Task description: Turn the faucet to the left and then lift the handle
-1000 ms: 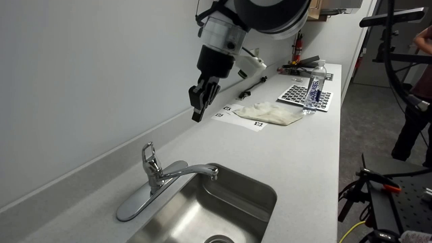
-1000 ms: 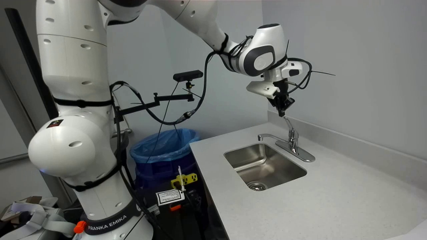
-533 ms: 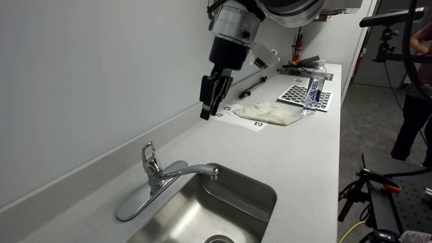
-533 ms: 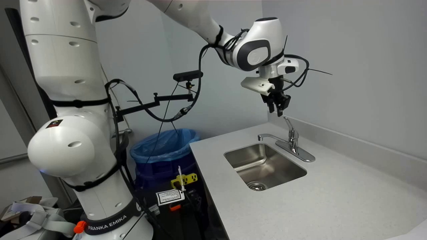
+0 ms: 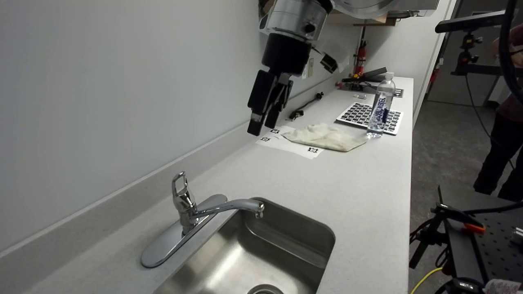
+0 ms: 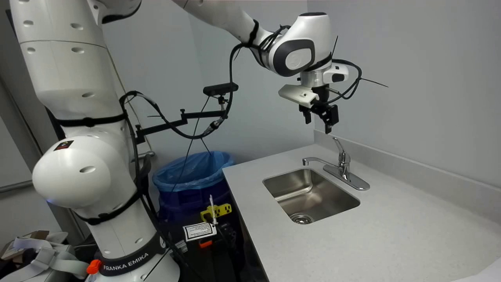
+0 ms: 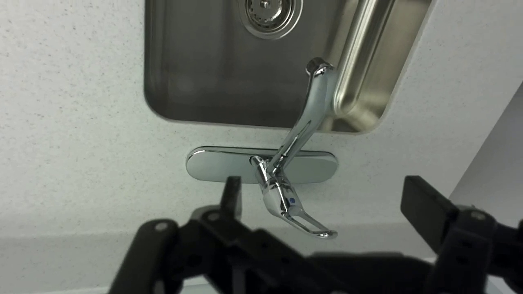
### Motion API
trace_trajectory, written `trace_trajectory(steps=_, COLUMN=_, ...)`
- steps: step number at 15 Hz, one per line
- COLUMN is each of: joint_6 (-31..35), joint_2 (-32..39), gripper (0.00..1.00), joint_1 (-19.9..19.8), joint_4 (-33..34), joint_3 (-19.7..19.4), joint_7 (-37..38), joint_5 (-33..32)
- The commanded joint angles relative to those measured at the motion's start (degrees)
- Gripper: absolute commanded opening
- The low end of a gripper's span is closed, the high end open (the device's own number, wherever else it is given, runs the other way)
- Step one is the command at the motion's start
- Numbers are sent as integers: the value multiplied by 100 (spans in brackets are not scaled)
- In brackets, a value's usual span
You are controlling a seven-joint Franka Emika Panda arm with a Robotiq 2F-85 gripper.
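wrist view: your black two-fingered gripper [image 7: 325, 197] has jaws wide apart; between them you see the looped chrome lever handle [image 7: 287, 210] atop the shiny chrome faucet [image 7: 277, 183], its arched spout [image 7: 314, 106] over the rectangular stainless-steel sink [image 7: 208, 77]; both exterior views show your gripper higher

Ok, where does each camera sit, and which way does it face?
In an exterior view: high beside the sink, facing along the counter towards a bottle; the wrist and tool show.
In an exterior view: above the counter farther along, facing back at the sink; most of the arm shows.
Wrist view: on the wrist, looking down at the faucet; the tool's fingers show, apart.
Both exterior views share sink, faucet and tool, seemingly from opposite sides.
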Motion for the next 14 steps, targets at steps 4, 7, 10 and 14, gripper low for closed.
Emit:
trace_trajectory(steps=4, joint_6=-460, joint_2=-361, gripper=100, joint_1=-53, joint_4=-161, joint_3=-157, joint_7=-303, joint_5=253)
trace_trajectory(steps=7, joint_6=-296, joint_2=-176, gripper=100, joint_1=26, joint_4=-47, joint_3=-172, joint_7=-92, joint_5=92)
trace_trajectory(steps=10, joint_6=-307, joint_2=-190, gripper=100, joint_1=27, joint_4=-57, joint_3=-178, joint_7=-93, joint_5=92)
trace_trajectory(steps=14, joint_6=-308, joint_2=-192, gripper=100, joint_1=27, joint_4=-59, joint_3=-179, joint_7=-93, joint_5=92)
